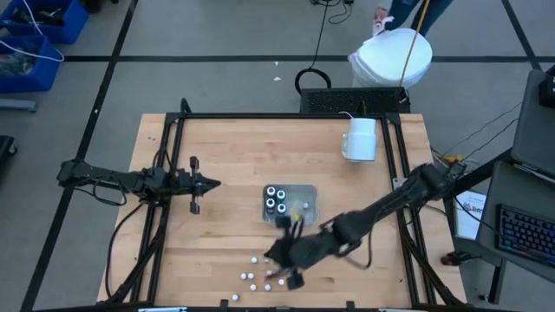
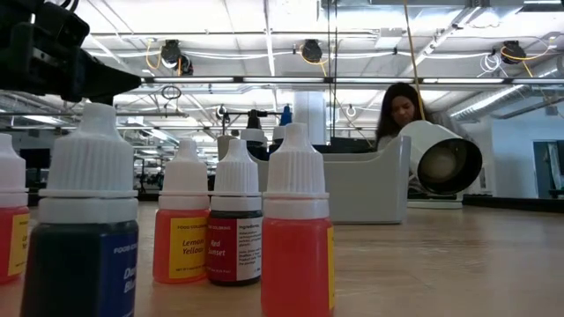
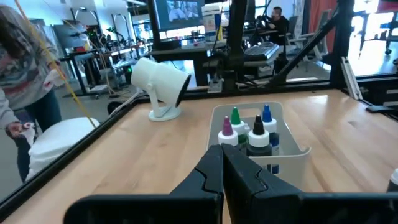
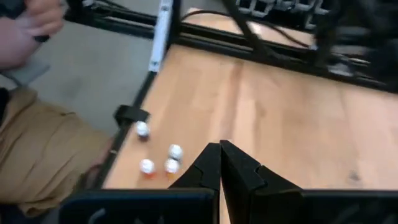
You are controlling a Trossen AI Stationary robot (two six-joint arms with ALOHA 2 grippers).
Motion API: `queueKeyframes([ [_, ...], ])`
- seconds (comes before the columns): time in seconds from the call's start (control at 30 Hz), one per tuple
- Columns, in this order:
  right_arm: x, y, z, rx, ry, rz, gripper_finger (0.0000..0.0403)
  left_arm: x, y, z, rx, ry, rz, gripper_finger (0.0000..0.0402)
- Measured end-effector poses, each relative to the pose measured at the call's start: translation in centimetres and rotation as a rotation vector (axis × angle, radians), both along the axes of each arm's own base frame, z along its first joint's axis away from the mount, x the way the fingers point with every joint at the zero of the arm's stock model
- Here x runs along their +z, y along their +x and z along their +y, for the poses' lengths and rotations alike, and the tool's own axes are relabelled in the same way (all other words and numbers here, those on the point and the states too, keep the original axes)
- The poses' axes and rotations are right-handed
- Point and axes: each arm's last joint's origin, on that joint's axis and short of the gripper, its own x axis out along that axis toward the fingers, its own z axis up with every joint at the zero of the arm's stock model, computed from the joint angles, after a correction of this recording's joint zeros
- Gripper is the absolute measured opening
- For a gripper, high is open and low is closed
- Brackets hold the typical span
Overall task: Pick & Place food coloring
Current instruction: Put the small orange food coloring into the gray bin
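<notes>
- Dropper bottles [image 1: 253,277] stand loose along the desk's [image 1: 217,243] near edge, untouched.
- Right pincer [image 1: 286,276] hovers among them, fingers closed on nothing; it seems to be approaching a pick and must open first.
- Clear tray [image 1: 308,198] at mid-desk holds dark pots [image 1: 276,199].
- Left pincer [image 1: 211,183] waits left, closed.

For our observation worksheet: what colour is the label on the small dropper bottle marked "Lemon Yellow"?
Yellow with red lettering, on the white-capped dropper bottle. Clearest in the low view.
</notes>
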Motion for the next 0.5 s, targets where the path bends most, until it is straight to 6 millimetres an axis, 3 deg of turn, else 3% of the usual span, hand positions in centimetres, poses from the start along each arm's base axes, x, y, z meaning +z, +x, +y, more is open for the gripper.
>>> queueKeyframes([
  [0.3, -0.2, 2.3, 6.3, -0.048, 0.063, 0.04, 0.0, 0.0, 0.0, 0.0, 0.0, -0.003, -0.001, 0.0006],
  [0.4, -1.7, 3.0, 7.8, 0.013, 0.153, 0.087, 0.0, 0.1, 0.0, 0.0, 0.001, -0.023, -0.007, 0.0006],
  [0.5, -4.7, 3.7, 8.9, 0.098, 0.161, 0.167, 0.0, 0.1, 0.0, 0.0, 0.001, -0.042, -0.011, 0.0006],
])
